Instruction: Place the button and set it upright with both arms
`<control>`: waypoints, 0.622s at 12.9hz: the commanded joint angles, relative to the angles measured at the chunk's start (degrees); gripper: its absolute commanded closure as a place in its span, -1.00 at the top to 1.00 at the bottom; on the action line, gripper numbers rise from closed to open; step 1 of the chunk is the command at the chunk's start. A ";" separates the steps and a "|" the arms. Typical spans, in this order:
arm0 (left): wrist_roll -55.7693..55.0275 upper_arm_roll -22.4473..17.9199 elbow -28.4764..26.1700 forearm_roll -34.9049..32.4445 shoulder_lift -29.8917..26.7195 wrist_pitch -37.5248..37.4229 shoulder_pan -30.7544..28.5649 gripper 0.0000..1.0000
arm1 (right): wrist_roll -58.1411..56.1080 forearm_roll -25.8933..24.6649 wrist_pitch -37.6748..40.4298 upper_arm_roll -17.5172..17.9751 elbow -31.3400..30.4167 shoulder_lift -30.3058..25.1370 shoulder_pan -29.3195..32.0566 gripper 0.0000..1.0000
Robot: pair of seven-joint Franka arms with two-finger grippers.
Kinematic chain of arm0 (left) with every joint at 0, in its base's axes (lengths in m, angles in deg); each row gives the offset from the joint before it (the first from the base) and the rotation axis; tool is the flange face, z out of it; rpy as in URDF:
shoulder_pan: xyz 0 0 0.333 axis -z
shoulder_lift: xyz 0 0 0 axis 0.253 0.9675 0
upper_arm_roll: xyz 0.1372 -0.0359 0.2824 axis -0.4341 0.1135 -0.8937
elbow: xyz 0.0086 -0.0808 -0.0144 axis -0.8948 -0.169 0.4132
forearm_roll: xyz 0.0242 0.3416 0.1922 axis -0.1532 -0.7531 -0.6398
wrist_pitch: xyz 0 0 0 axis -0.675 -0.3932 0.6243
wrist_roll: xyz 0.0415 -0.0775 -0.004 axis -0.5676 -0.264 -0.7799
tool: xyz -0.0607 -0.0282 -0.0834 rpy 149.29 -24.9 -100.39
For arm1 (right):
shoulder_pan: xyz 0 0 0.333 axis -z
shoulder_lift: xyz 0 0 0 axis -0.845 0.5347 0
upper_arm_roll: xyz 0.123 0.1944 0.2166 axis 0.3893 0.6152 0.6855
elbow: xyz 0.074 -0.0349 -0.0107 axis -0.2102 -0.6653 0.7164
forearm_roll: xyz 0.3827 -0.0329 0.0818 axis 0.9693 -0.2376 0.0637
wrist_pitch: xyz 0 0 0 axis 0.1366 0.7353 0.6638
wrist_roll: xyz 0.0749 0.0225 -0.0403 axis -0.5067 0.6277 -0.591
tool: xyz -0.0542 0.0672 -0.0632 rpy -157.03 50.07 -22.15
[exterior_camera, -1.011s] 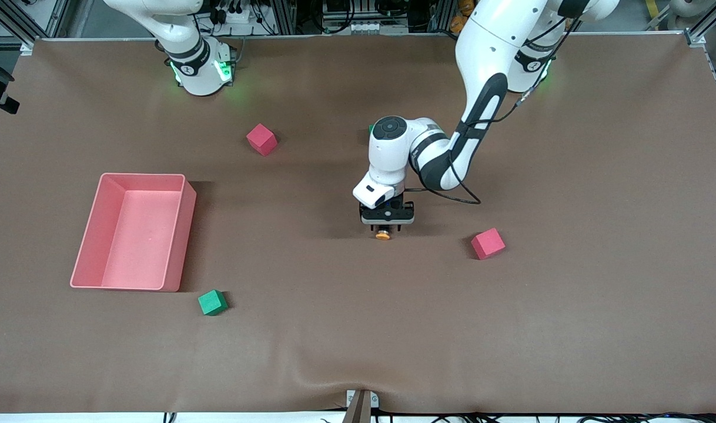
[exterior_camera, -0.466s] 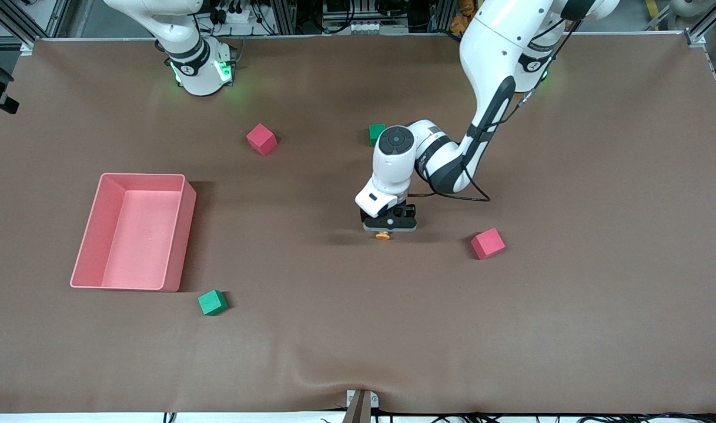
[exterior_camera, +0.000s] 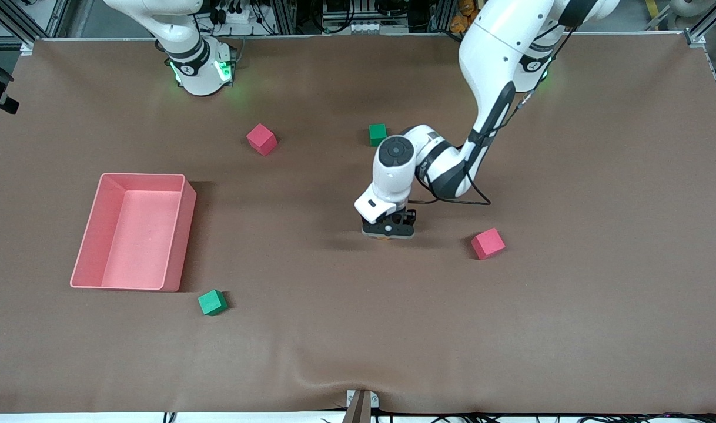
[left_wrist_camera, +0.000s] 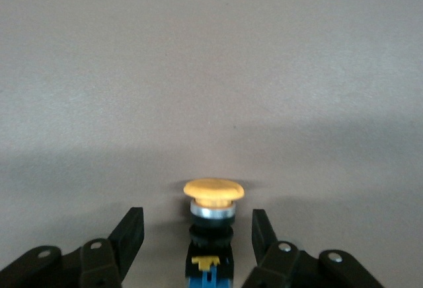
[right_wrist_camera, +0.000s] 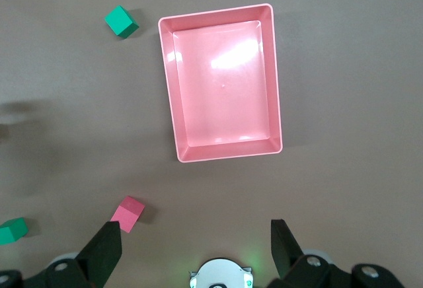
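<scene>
The button (left_wrist_camera: pixel 213 216) lies on its side on the brown table, with an orange cap, a silver ring and a black-and-blue body. My left gripper (left_wrist_camera: pixel 197 214) is down at the table around it and open. One finger (left_wrist_camera: pixel 134 225) stands at each side of the body with a gap on both sides. In the front view the left gripper (exterior_camera: pixel 387 231) covers the button (exterior_camera: pixel 383 238) except for a sliver of orange. My right gripper (right_wrist_camera: pixel 195 228) is open and empty, waiting high above the right arm's base (right_wrist_camera: pixel 221 276).
A pink tray (exterior_camera: pixel 184 235) stands toward the right arm's end. Two red cubes (exterior_camera: pixel 261 139) (exterior_camera: pixel 488 243) and two green cubes (exterior_camera: pixel 212 302) (exterior_camera: pixel 377 134) are scattered on the table. The nearer red cube lies beside the left gripper, toward the left arm's end.
The left gripper has turned a little over the button. Its orange cap showed in front of the fingers before and is now almost covered. The right arm has not moved.
</scene>
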 commanded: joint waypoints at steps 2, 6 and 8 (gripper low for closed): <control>2.48 0.72 6.78 3.59 2.54 -8.24 -0.51 0.45 | 0.12 0.96 -0.11 0.78 -0.47 -0.15 0.16 1.00; 3.97 0.63 8.56 6.50 2.71 -11.17 -0.16 0.43 | -0.05 0.70 0.15 0.61 -0.38 -0.14 -0.03 1.00; 4.50 0.63 8.47 6.42 2.80 -11.17 -0.25 0.39 | -0.14 0.70 0.16 0.60 -0.29 -0.23 -0.11 1.00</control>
